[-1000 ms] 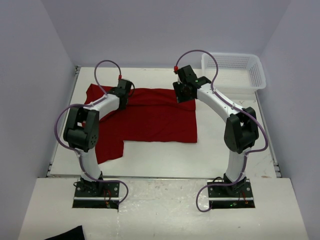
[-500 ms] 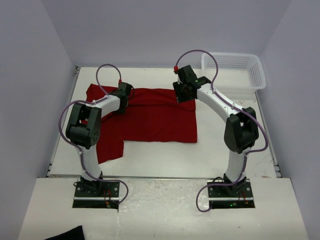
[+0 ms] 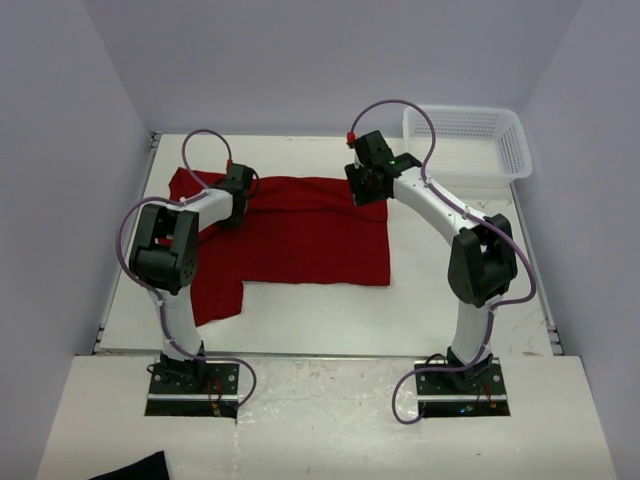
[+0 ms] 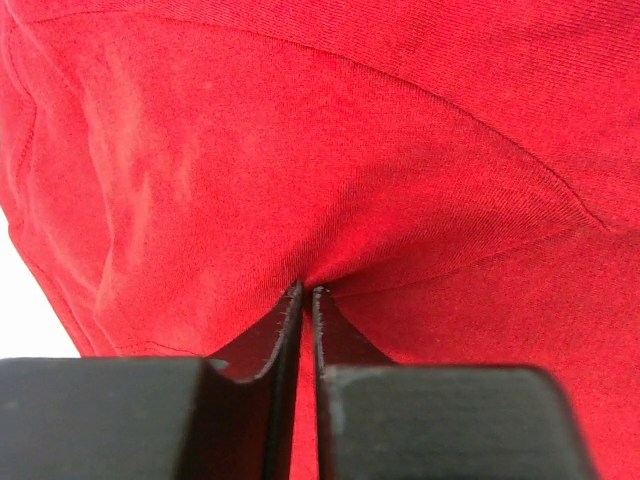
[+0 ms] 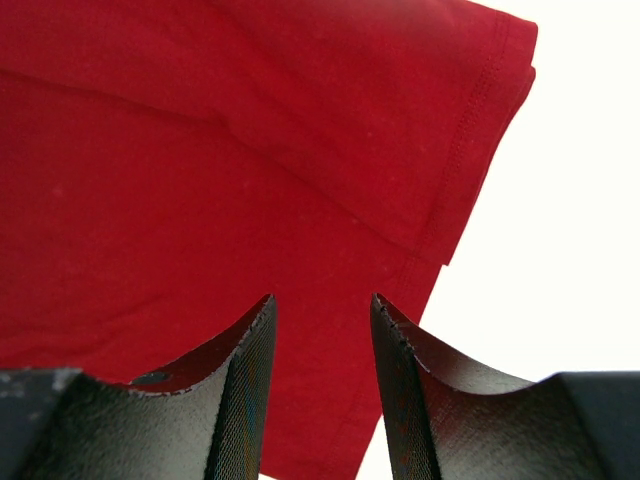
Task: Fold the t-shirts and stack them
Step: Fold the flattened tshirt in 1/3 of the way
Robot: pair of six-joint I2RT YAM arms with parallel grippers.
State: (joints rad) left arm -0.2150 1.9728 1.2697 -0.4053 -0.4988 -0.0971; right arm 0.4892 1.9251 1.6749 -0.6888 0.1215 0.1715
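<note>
Left gripper (image 4: 306, 290) pinches a fold of the t-shirt (image 3: 310, 235) at its tips; right gripper (image 5: 322, 305) hangs released over the cloth edge.
We should tug the fold straight with the left before letting go.

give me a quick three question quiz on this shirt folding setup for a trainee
1. True or false: the left gripper is pinched shut on a fold of the dark red t-shirt.
2. Pick one: the right gripper is A) open over the shirt near its edge, B) shut on the shirt, C) shut and empty.
3. Short answer: where does the white mesh basket stand on the table?

Key: 1 true; 2 A; 3 the far right corner, apart from the shirt.
</note>
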